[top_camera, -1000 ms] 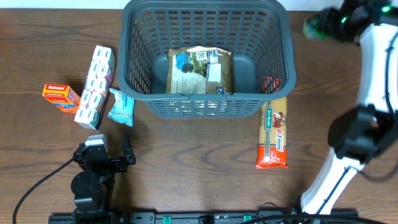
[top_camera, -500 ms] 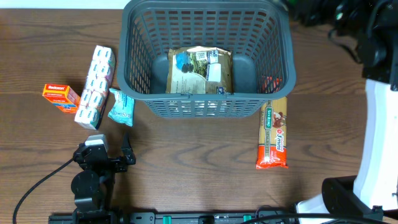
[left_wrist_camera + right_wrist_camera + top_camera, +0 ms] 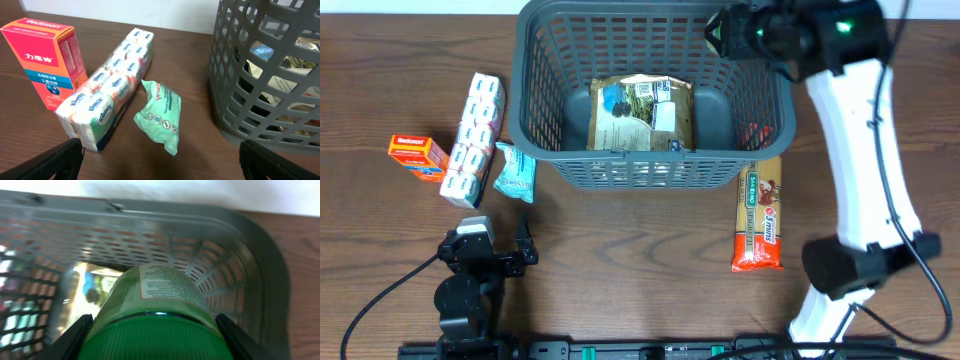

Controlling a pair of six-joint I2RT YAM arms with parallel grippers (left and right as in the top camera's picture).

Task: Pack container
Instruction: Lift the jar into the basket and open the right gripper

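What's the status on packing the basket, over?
Left gripper open, idle. Right gripper shut on green plastic bottle, over dark grey slotted plastic basket. Printed bag inside; room beside it.

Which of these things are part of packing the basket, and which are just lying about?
Job in hand: basket; bottle in the right gripper; bag already inside; orange box, tissue pack, green pouch and pasta packet waiting on the table.
Lying about: nothing.
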